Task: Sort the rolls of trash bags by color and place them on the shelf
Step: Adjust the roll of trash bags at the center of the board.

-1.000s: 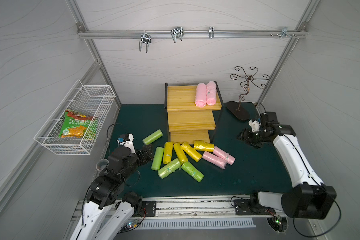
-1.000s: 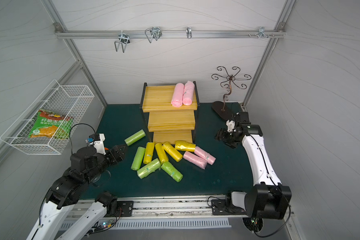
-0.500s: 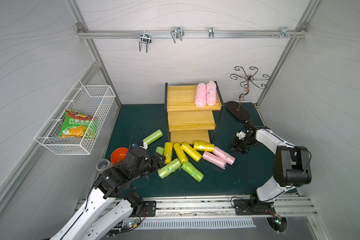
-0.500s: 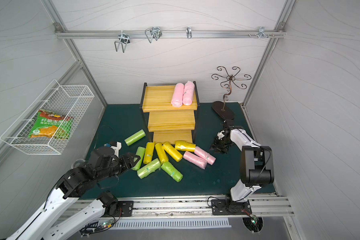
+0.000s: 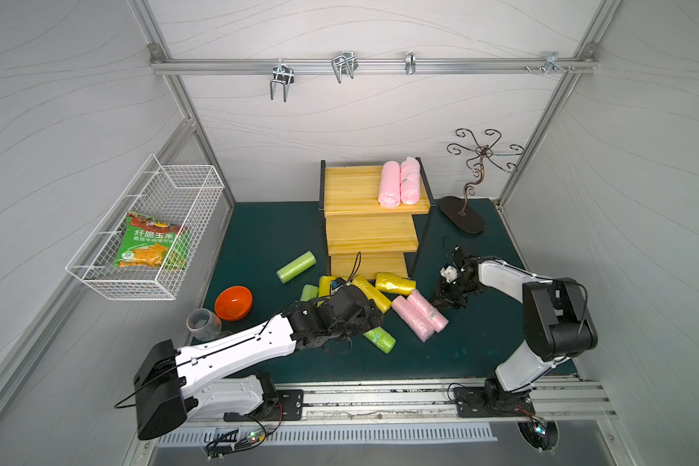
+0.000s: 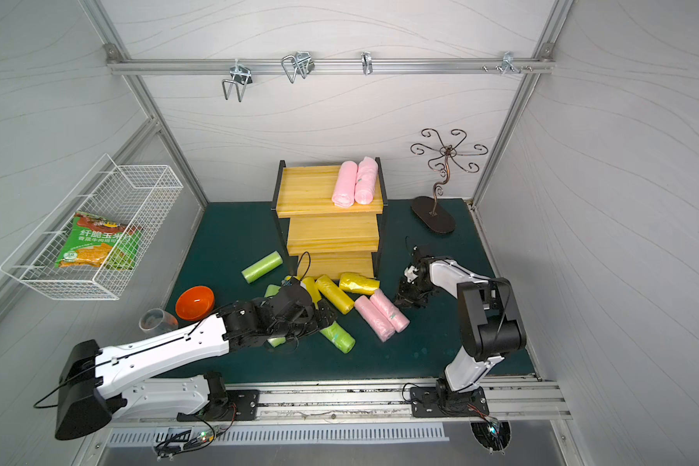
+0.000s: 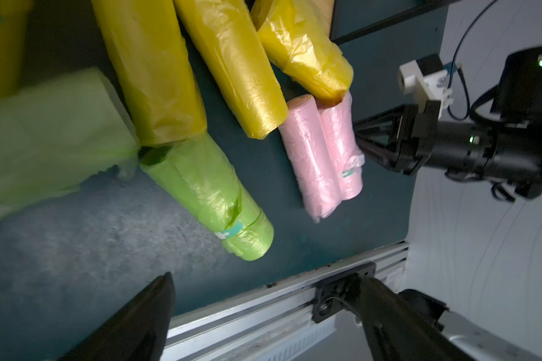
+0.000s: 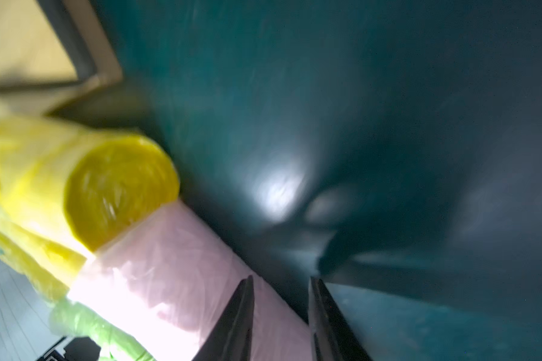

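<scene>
I read white-and-black left arm point(image 5: 235, 351) stretched low | black left gripper point(image 7: 267, 278) spread wide | black right gripper point(image 8: 279, 281) narrowly parted (wrist pitched down)

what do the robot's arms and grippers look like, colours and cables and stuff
The left arm and right arm have smooth white shells with bulky black joints. Thin black cables loop near the wrists. The left gripper and right gripper each have two black, pointed fingers. The right wrist carries a white bracket and small green lights.
</scene>
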`<state>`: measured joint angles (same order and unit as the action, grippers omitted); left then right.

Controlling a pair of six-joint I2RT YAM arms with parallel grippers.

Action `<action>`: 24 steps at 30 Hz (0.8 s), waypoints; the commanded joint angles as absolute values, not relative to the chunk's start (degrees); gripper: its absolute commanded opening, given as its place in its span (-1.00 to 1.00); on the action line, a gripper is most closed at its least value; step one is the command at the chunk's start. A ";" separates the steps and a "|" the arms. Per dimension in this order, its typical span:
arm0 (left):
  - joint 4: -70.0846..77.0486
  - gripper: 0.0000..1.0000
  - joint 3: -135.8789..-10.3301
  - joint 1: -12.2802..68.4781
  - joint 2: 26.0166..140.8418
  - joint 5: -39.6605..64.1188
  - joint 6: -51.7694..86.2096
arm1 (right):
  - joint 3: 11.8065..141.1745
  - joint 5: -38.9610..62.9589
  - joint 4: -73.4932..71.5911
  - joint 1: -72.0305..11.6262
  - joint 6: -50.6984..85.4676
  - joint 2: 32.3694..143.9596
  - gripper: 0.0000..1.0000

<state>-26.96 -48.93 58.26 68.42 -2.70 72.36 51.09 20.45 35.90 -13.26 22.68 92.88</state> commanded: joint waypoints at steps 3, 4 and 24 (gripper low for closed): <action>-17.69 0.97 -49.37 58.54 71.60 -2.15 78.71 | 47.59 22.26 35.70 -15.01 26.12 86.82 -0.34; -17.01 0.94 -49.10 58.55 72.60 -1.91 79.54 | 47.38 22.02 36.33 -14.97 26.19 85.88 -0.34; -38.39 0.43 -78.07 59.45 98.81 2.47 65.99 | 64.60 5.56 51.64 -14.90 22.71 50.89 0.21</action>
<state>-36.42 -75.44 58.78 95.92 1.32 66.96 63.48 8.84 48.18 -14.68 23.81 56.05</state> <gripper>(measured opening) 0.724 0.598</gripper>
